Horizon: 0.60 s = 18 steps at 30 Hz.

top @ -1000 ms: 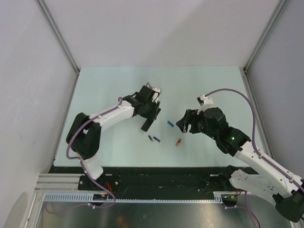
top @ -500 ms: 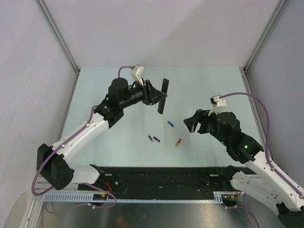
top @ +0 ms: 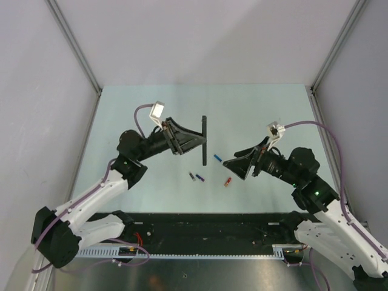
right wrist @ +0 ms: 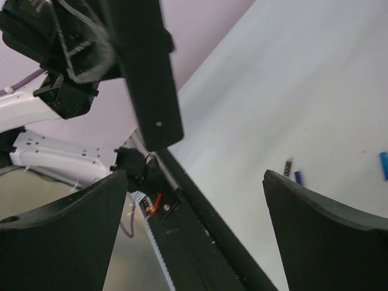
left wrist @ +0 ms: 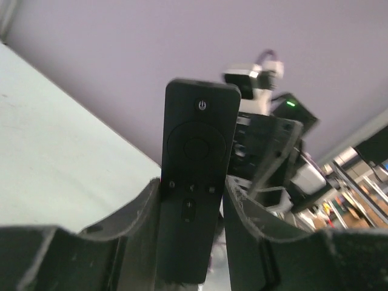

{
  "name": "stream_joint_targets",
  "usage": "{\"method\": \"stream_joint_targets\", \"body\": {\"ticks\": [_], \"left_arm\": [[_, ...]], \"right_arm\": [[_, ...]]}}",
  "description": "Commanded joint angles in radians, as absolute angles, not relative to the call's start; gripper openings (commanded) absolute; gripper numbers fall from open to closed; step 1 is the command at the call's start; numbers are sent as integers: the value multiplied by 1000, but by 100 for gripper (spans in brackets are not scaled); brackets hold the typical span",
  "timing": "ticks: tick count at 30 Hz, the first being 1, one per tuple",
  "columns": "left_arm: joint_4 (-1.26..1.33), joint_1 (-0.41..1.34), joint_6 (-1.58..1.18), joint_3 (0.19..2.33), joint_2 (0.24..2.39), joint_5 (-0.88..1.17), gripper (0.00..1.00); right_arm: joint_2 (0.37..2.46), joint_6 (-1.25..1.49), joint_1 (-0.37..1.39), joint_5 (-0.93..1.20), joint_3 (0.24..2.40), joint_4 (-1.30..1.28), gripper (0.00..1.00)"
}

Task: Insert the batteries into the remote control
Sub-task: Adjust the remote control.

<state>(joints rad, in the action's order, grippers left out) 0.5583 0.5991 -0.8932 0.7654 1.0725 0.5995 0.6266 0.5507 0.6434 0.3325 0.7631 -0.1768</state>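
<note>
The remote control (top: 204, 140) is a slim black bar held level above the table, with my left gripper (top: 195, 141) shut on its middle. In the left wrist view its button face (left wrist: 197, 163) points at the camera, pinched between both fingers of the left gripper (left wrist: 193, 209). My right gripper (top: 233, 166) stands wide open just right of the remote, aimed at it and holding nothing. The right wrist view shows the remote's plain back (right wrist: 148, 79) ahead of the open right gripper (right wrist: 194, 182). Several batteries lie on the table: a blue one (top: 216, 158), two dark ones (top: 191, 177) (top: 200, 178) and a red-orange one (top: 228, 181).
The pale green table (top: 133, 103) is walled by grey panels on three sides. A black rail (top: 200, 221) runs along its near edge, by the arm bases. The right arm's wrist (left wrist: 273, 139) fills the space behind the remote in the left wrist view.
The left arm has swung the remote up and toward the middle, turning it onto its long edge. The right gripper has opened wider and turned to face the remote.
</note>
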Motion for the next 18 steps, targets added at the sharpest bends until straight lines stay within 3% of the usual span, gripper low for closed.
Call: {"method": "stream_joint_targets", "body": {"ticks": [1,10,18], "left_arm": [[778,598,-1015,698,979,669,0],[957,600,-1104,606,942,713,0],[1032,612,-1163,594,962,683,0]], "right_arm": [[653,666,638,523,687,46,99],[724,716,710,595,670,245,99],[765,640,825,453,705,269,100]]}}
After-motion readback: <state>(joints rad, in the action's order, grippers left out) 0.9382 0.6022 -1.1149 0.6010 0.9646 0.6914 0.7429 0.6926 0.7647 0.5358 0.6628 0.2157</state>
